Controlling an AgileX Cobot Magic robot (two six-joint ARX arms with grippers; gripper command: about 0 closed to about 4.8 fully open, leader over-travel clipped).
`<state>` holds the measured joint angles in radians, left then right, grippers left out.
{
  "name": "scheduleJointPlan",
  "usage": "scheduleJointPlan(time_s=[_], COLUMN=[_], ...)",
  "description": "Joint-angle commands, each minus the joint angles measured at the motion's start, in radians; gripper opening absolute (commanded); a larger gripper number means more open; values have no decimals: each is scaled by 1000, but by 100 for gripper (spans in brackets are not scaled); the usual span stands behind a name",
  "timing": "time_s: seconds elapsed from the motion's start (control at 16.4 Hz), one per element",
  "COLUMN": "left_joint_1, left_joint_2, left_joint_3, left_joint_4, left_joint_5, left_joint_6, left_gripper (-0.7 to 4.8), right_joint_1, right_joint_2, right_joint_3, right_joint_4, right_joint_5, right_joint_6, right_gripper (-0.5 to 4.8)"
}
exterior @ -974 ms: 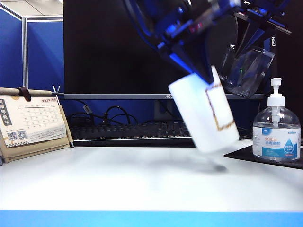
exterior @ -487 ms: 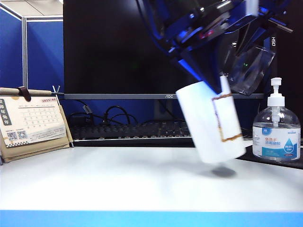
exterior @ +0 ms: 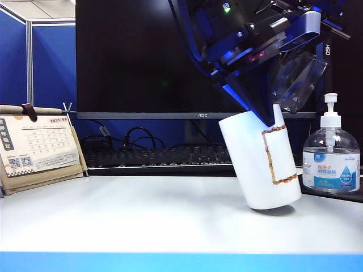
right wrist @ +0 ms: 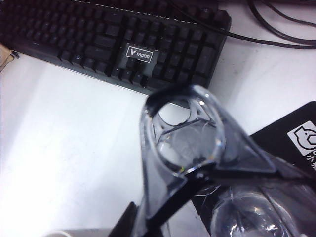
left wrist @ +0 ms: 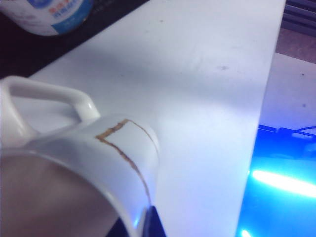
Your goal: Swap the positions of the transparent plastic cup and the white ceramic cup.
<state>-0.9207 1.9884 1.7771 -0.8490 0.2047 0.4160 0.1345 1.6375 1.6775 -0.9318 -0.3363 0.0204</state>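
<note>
White ceramic cup (exterior: 258, 164) w/ brown-gold rectangle outline; transparent plastic cup (exterior: 298, 79) clear.

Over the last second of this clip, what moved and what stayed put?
The left gripper, shut on the rim of the white ceramic cup, carried it down and rightward; its tilted base now meets the table beside the pump bottle. The right gripper kept the transparent plastic cup aloft, barely shifted. Bottle, keyboard and calendar stayed.
</note>
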Motion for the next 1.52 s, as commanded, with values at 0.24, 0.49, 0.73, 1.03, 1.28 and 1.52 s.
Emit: scheduleJointPlan(time_s=[0.24, 0.49, 0.73, 1.03, 1.28, 1.52], left_joint_1=[-20, -19, -19, -21, -21, -21], left_joint_2=[-14, -13, 11, 56, 56, 56], left_joint_3=[21, 72, 82, 82, 82, 97], left_joint_4=[35, 28, 6, -31, -28, -58], left_joint_5=[-10, -32, -21, -25, -25, -48], left_joint_6=[58, 63, 59, 64, 67, 67], left_gripper=[-6, 1, 27, 23, 158, 255], right_joint_1=[0, 0, 0, -1, -1, -2], right_joint_2=[-10, -10, -13, -29, -30, -30], right_joint_3=[10, 10, 10, 10, 10, 10], right_joint_4=[24, 24, 20, 24, 24, 32], right_joint_5=[-7, -7, -8, -10, -10, -10], right_joint_6=[6, 5, 6, 5, 5, 5], right_gripper=[-6, -6, -6, -6, -6, -6])
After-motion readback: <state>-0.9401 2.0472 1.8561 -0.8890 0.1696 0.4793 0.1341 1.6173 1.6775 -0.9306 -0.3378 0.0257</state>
